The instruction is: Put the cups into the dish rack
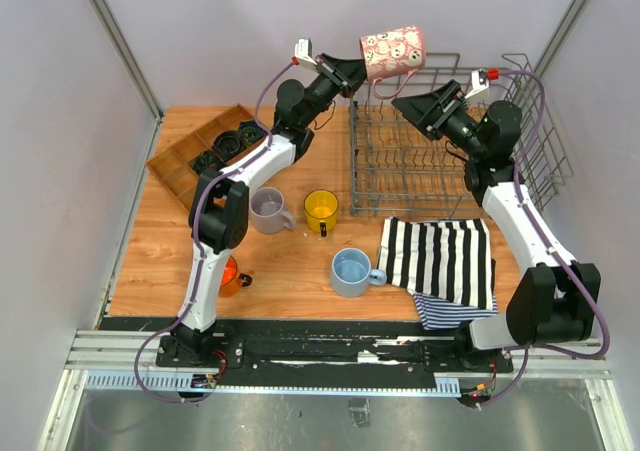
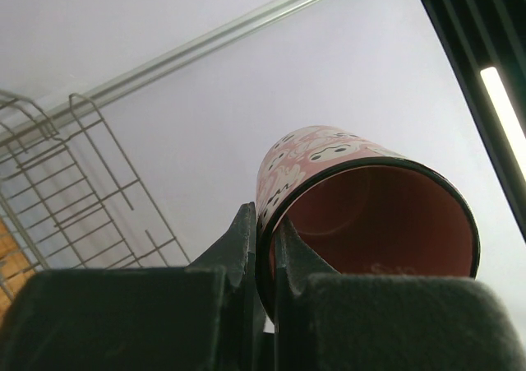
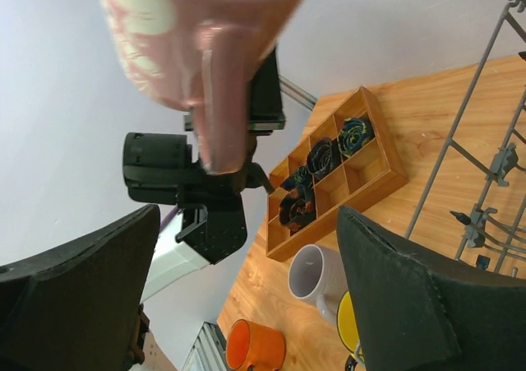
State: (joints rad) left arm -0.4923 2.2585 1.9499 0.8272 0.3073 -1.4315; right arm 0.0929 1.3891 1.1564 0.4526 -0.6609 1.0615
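Left gripper (image 1: 352,69) pinches the rim of the pink patterned mug (image 1: 393,53), holding it tipped sideways in the air over the far-left corner of the dish rack (image 1: 400,176). Right gripper (image 1: 402,101) hangs over the rack just below the mug, jaws spread wide, gripping nothing. 4 others stand outside the rack: grey mug (image 1: 268,209) and yellow mug (image 1: 321,209) just left of it, light blue mug (image 1: 351,271) off its near-left corner, orange mug (image 1: 230,274) farthest left.

We see a smooth, glossy pink cup (image 1: 392,53) pinched between the matt black plastic left fingers (image 2: 238,243), the bare grey metal wire dish rack (image 1: 410,166) near them, a wood-grain tabletop (image 1: 290,261) and a striped cloth (image 1: 440,256).
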